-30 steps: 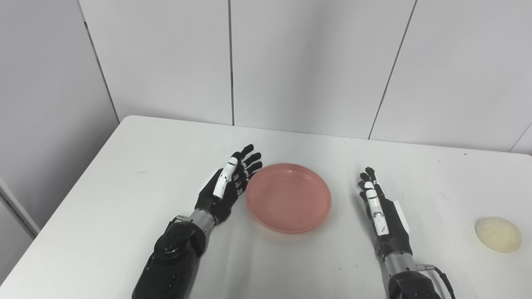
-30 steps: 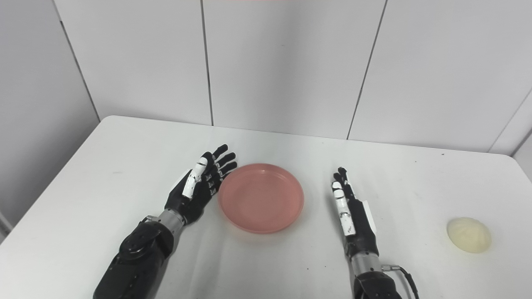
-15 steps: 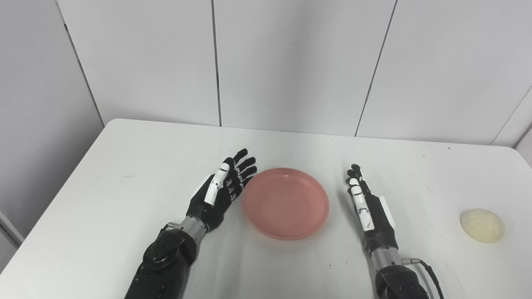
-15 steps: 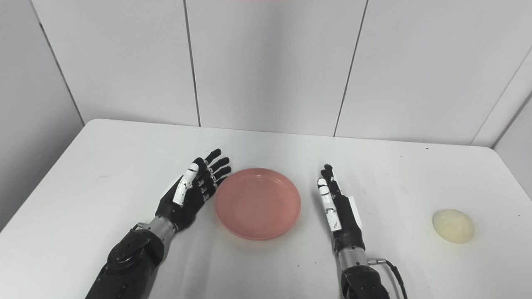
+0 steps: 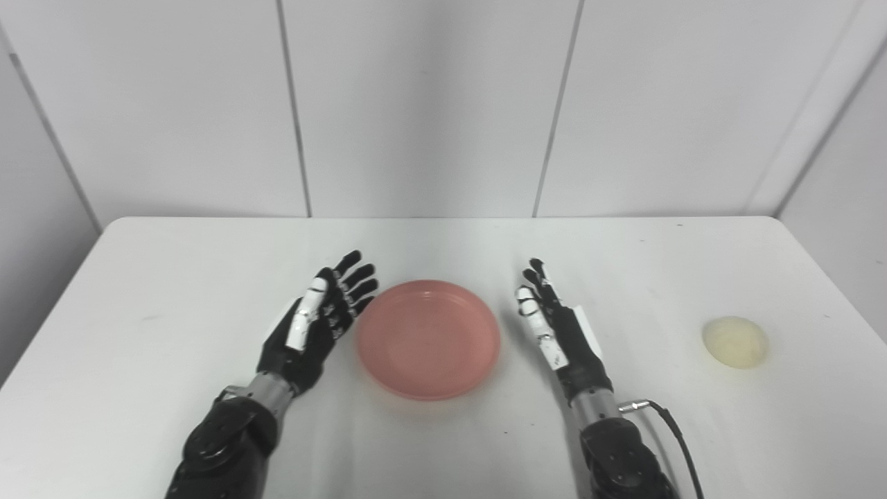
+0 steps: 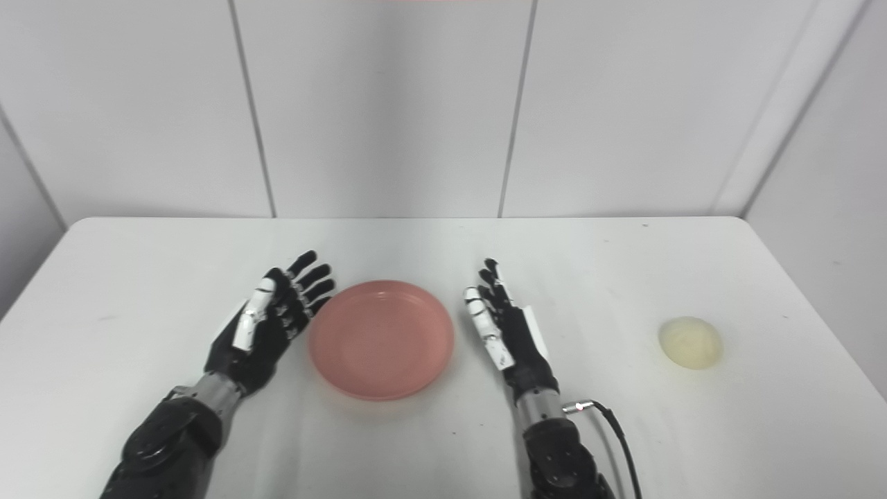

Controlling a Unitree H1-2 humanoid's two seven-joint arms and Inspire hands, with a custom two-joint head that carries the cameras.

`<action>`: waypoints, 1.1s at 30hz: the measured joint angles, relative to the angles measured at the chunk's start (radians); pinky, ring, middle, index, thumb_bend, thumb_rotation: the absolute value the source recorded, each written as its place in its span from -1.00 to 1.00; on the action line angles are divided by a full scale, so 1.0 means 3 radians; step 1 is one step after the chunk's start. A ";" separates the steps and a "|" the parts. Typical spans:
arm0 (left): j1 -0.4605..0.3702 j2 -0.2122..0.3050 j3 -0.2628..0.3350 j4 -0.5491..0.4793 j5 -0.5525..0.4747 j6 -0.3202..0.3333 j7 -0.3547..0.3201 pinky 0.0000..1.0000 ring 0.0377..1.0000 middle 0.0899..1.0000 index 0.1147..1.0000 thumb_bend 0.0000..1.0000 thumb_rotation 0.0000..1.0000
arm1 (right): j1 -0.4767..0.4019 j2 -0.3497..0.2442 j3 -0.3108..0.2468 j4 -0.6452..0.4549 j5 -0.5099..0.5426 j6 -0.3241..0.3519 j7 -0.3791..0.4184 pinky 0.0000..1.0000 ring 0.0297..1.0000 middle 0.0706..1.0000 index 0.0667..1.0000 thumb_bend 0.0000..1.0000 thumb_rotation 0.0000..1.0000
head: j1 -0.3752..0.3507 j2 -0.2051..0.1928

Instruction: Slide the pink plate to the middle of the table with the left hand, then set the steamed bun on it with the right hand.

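pink plate (image 5: pixel 428 339) on a white table (image 5: pixel 138 291) between two empty, spread hands, left hand (image 5: pixel 315 326) and right hand (image 5: pixel 558 333); steamed bun (image 5: pixel 734 342) far right

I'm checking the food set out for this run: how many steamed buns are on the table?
1. The steamed bun lies on the table near its right edge, well right of the right hand and the pink plate. Nothing hides another.

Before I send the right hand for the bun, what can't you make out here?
- Left hand against pink plate: touching or a slight gap, unclear in either eye view.
- Steamed bun: surface detail too small.
- Right hand: palm faces away, edge-on.
- Both arms: cut off by the bottom edge.
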 measured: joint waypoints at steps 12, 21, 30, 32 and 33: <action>-0.0187 0.0087 0.0125 0.0364 -0.0002 -0.0149 -0.0128 0.74 0.77 0.78 0.77 0.04 0.91 | -0.0203 -0.0533 -0.0052 -0.0651 -0.1048 0.0189 -0.0135 0.07 0.41 0.65 0.83 0.77 0.19 | -0.0348 -0.0046; -0.0283 0.0150 0.0182 0.0562 -0.0033 -0.0229 -0.0226 0.70 0.73 0.75 0.74 0.07 0.86 | -0.0195 -0.1020 -0.0183 -0.1430 -0.1615 0.0902 0.0550 0.30 0.57 0.70 0.77 0.89 0.10 | -0.0521 -0.0051; -0.0348 0.0184 0.0225 0.0718 -0.0066 -0.0291 -0.0272 0.67 0.72 0.74 0.73 0.10 0.81 | -0.0014 -0.1709 -0.0573 -0.1420 -0.1605 0.0977 0.0797 0.40 0.61 0.65 0.66 0.95 0.01 | -0.0598 -0.0051; -0.0366 0.0197 0.0225 0.0765 -0.0063 -0.0325 -0.0275 0.67 0.71 0.74 0.72 0.11 0.81 | 0.0040 -0.1821 -0.0643 -0.1355 -0.1567 0.0991 0.0853 0.41 0.64 0.69 0.68 0.95 -0.05 | -0.0624 -0.0046; -0.0370 0.0211 0.0226 0.0781 -0.0059 -0.0343 -0.0276 0.67 0.72 0.74 0.73 0.11 0.82 | 0.0047 -0.1854 -0.0669 -0.1360 -0.1557 0.1028 0.0905 0.41 0.65 0.70 0.68 0.94 -0.07 | -0.0649 -0.0046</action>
